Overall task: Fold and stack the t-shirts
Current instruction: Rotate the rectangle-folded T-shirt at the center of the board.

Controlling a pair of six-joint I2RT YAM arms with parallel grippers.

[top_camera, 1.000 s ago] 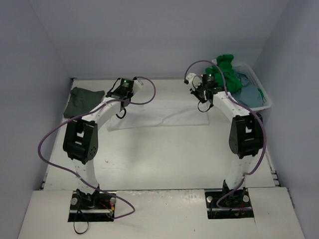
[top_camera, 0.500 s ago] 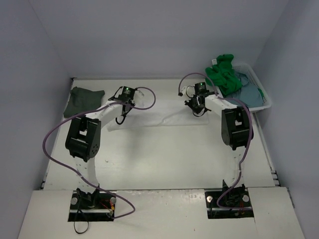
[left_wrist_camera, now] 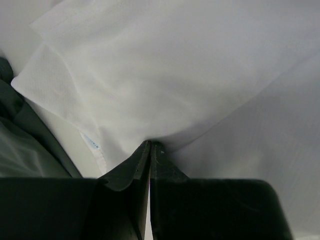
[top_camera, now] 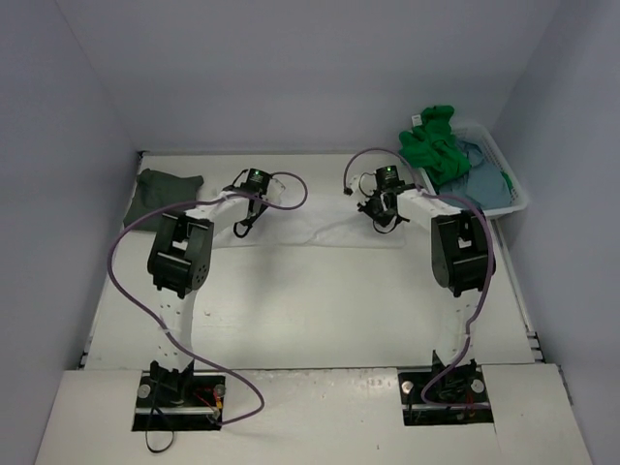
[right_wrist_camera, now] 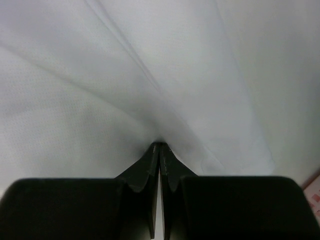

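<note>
Top external: green t-shirt (top_camera: 433, 145) in basket (top_camera: 506, 210)

I read the white t-shirt (left_wrist_camera: 200, 75) as soft matt cloth with a fine pinhole knit. The left gripper (left_wrist_camera: 150, 145) and right gripper (right_wrist_camera: 159, 145) look like smooth, dull black plastic. At upper right of the overhead view, the basket (top_camera: 519, 197) is smooth white plastic.

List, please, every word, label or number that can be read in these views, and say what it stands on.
None can be read.
On the white t-shirt, a small sewn label near its edge bears faint blue marks, too small and blurred to read.
On the dark grey t-shirt, the green t-shirt and the white basket, no text shows.
</note>
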